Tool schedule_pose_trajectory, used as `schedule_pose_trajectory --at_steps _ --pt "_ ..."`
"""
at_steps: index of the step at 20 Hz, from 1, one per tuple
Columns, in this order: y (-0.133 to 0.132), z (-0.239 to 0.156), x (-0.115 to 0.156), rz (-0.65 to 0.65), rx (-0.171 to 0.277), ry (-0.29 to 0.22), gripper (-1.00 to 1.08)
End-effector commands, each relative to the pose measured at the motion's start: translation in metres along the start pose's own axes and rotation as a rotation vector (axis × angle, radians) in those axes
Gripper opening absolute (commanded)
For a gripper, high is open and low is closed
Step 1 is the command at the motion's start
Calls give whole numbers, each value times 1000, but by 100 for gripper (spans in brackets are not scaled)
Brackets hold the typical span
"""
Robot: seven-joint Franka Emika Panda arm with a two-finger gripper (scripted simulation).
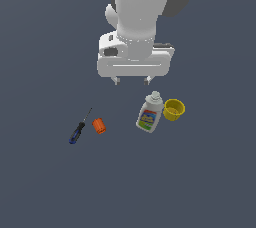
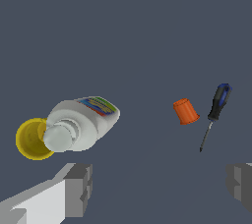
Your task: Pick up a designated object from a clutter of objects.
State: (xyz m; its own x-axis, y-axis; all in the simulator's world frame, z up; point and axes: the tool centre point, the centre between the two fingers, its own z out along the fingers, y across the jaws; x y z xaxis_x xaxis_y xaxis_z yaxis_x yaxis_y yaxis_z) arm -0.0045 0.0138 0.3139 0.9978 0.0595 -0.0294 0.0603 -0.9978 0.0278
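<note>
Fingers (image 1: 132,80) apart above white bottle (image 1: 149,113), label unreadable

The exterior view looks steeply down from high above onto the dark surface (image 1: 45,187), far enough back that the objects appear small; my white arm (image 1: 140,7) fills its upper middle. The wrist view rides on me, facing down and much nearer, with my two jaws spread apart at its lower corners. Both views share the same four objects: the orange cup (image 1: 99,125) (image 2: 185,111), blue-handled screwdriver (image 1: 78,129) (image 2: 215,112), white labelled bottle (image 1: 150,113) (image 2: 81,122) and yellow cup (image 1: 174,109) (image 2: 30,139).
</note>
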Motion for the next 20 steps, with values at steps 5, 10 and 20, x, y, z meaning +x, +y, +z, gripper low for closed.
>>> schedule_pose_trajectory --at_steps 5,10,20 --pt "-5 -2 3 -5 -3 1 100" --pt "-15 -5 8 -15 -9 3 100" --pt "-9 4 10 -34 -6 4 100"
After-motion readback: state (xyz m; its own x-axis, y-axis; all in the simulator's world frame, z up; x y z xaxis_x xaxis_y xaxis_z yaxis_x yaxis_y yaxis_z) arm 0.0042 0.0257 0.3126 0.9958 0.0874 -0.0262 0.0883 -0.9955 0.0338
